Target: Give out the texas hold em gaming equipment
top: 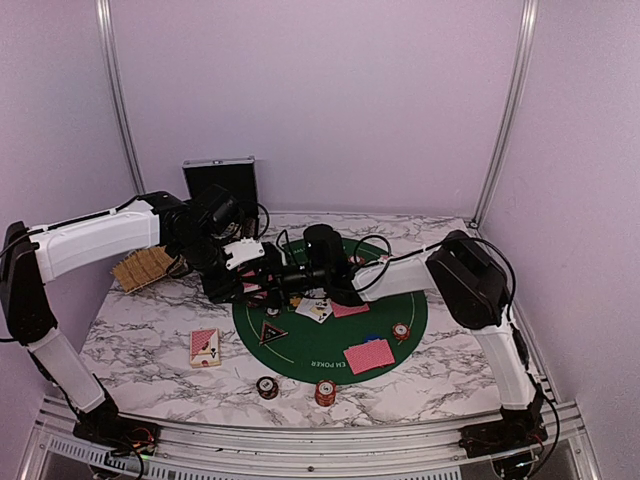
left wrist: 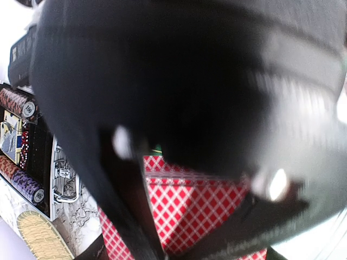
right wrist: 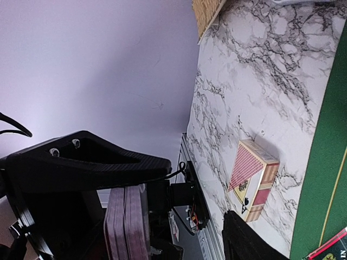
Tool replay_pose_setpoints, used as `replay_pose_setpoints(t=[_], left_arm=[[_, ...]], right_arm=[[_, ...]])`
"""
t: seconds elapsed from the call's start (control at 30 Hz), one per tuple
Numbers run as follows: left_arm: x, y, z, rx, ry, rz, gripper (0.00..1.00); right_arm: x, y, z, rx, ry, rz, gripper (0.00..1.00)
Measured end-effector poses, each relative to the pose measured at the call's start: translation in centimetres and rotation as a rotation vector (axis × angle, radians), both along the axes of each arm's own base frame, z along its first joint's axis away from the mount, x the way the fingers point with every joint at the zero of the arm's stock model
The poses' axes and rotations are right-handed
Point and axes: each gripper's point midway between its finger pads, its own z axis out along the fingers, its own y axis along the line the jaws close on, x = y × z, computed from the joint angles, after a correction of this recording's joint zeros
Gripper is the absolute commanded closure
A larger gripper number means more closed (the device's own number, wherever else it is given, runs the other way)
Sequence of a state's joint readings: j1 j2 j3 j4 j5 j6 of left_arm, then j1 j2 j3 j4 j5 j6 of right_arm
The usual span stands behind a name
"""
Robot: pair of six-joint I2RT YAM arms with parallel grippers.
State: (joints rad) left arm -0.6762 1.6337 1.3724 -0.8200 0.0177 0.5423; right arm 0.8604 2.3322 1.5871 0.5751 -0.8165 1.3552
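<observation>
My left gripper [top: 258, 272] is shut on a deck of red-backed playing cards [left wrist: 195, 200] above the left edge of the green mat [top: 405, 300]. My right gripper [top: 288, 276] reaches in from the right and meets it. In the right wrist view the deck [right wrist: 128, 222] shows edge-on beside one finger [right wrist: 108, 162], with a gap to the other finger [right wrist: 244, 238], so my right gripper [right wrist: 205, 188] is open. Red-backed cards [top: 368, 355], face-up cards [top: 315, 308], a black triangular marker [top: 271, 332], a blue marker [top: 371, 339] and a chip [top: 400, 331] lie on the mat.
A card box [top: 205, 347] lies on the marble left of the mat. A dark chip [top: 267, 387] and a red chip stack [top: 325, 392] sit near the front edge. The open case [top: 220, 182] stands at the back, and a tan mat [top: 143, 268] lies under my left arm.
</observation>
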Motion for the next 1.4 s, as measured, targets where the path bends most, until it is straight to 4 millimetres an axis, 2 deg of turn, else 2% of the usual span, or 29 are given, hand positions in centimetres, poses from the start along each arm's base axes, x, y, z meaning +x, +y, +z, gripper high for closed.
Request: replay_pose_setpoints(t=[0.13, 0.3, 0.83, 1.13, 1.4], left_arm=[[0.0, 0.0, 0.0, 0.000, 0.000, 0.000, 1.00], [0.0, 0.0, 0.0, 0.000, 0.000, 0.000, 1.00], [0.0, 0.0, 0.0, 0.000, 0.001, 0.000, 1.00], [0.0, 0.0, 0.0, 0.000, 0.001, 0.000, 1.00], [0.0, 0.0, 0.0, 0.000, 0.001, 0.000, 1.00]], right_arm=[[0.5, -0.6, 0.0, -0.004, 0.001, -0.016, 0.44], [0.8, -1.3, 0.4, -0.006, 0.000, -0.034, 0.46], [0.6, -1.4, 0.2, -0.015, -0.010, -0.030, 0.31], [-0.1, -0.2, 1.1, 0.018, -0.013, -0.004, 0.30], [-0.3, -0.2, 0.0, -0.003, 0.001, 0.007, 0.37]])
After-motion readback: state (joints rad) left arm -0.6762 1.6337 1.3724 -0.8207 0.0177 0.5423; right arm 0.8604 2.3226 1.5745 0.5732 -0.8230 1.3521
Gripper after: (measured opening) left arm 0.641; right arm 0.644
